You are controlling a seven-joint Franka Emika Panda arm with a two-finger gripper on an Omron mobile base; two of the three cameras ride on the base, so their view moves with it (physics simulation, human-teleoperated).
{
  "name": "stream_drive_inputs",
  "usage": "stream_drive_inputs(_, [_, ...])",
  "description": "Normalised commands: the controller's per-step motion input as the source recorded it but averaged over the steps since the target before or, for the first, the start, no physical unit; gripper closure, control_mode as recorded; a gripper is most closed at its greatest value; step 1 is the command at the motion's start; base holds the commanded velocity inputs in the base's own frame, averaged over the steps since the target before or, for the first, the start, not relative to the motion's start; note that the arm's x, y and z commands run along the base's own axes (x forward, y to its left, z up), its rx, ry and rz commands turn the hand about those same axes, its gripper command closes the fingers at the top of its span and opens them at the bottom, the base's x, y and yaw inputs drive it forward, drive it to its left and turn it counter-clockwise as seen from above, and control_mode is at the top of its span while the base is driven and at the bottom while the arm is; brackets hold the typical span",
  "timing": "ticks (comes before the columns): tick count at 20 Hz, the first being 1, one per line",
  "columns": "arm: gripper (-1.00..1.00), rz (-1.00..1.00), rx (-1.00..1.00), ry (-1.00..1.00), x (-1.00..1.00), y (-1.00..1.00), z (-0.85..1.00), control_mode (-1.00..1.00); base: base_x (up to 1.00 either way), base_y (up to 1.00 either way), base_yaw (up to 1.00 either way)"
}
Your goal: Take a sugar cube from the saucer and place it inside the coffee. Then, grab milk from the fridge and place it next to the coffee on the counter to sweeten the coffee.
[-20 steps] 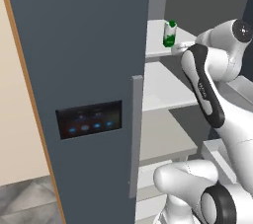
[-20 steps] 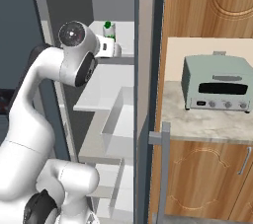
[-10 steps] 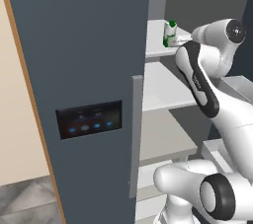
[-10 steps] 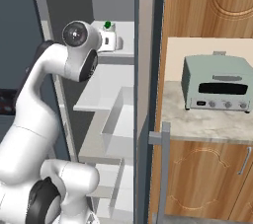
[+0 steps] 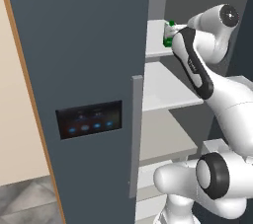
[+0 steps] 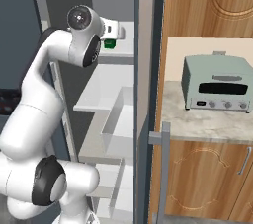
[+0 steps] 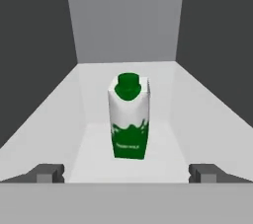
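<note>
Now the small white-and-green milk carton (image 7: 129, 117) stands upright on a white shelf (image 7: 163, 99) in the dark blue-grey fridge (image 5: 74, 70) — gripper (image 7: 127, 172) spread wide, released, just short of the carton, fingertips (image 7: 45, 172) either side.

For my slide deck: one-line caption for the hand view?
Open jaws face an upright white-and-green milk carton on a white fridge shelf, finger tips apart.

A grey-green toaster oven (image 6: 218, 84) sits well to the gripper's right, under a wooden wall cabinet (image 6: 212, 3).
</note>
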Motion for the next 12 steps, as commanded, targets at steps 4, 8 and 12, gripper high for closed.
stream_drive_inputs(4, [-1.00, 0.00, 0.00, 0.04, 0.44, 0.00, 0.00, -1.00, 0.00, 0.00, 0.00])
stream_drive_inputs(8, [-1.00, 0.00, 0.00, 0.00, 0.37, 0.00, -0.07, -1.00, 0.00, 0.00, 0.00])
stream_drive_inputs(12, [-1.00, 0.01, 0.00, 0.00, 0.33, 0.00, -0.10, -1.00, 0.00, 0.00, 0.00])
